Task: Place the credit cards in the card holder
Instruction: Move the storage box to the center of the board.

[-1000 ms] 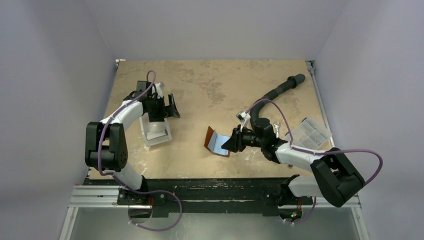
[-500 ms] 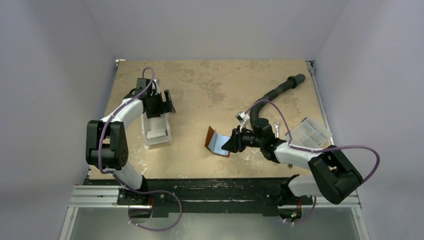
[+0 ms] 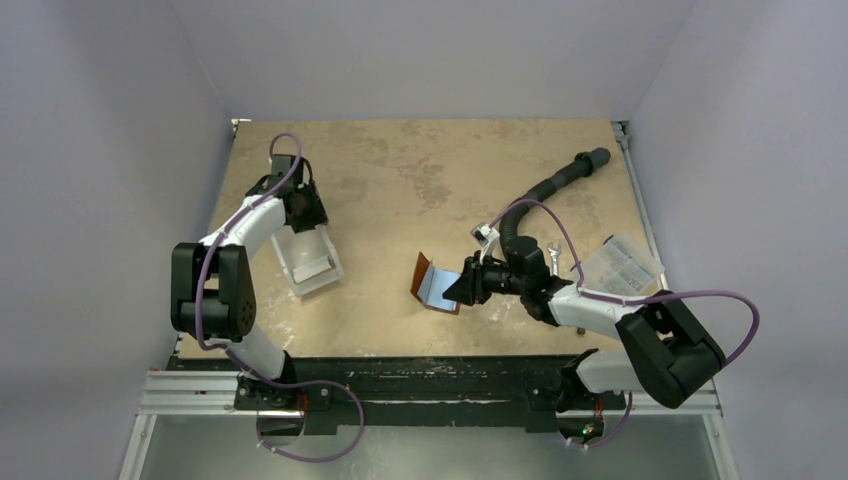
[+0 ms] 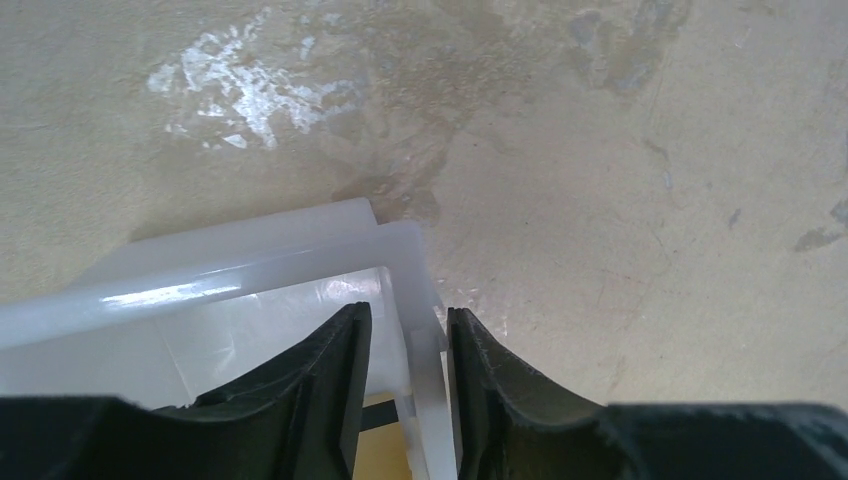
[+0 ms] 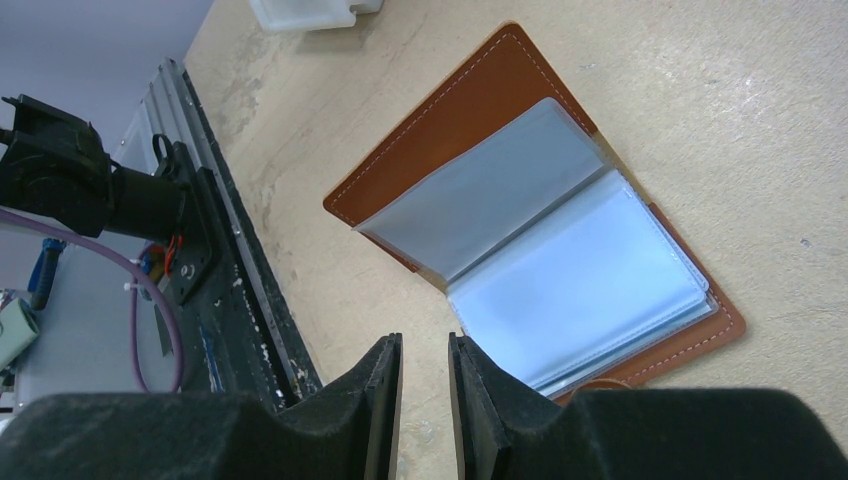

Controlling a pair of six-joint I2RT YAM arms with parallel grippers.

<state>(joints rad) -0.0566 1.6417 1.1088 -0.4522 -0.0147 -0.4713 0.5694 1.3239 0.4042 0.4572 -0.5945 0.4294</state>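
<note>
The card holder [image 5: 540, 240] was seen open just ahead of the right gripper [image 5: 422, 345], fingers slightly parted, while the wall of the plastic box [image 4: 250, 270] was straddled by the left gripper [image 4: 408, 335], grip unclear.

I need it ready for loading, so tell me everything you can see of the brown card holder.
The card holder is a small tan-brown leather-look wallet with pale stitching, lying open, inside up, on the table. Its translucent grey-blue plastic sleeves are fanned out; no card shows in them. One cover tilts upward, the other lies flat. The right gripper sits at its edge; contact is unclear.
</note>
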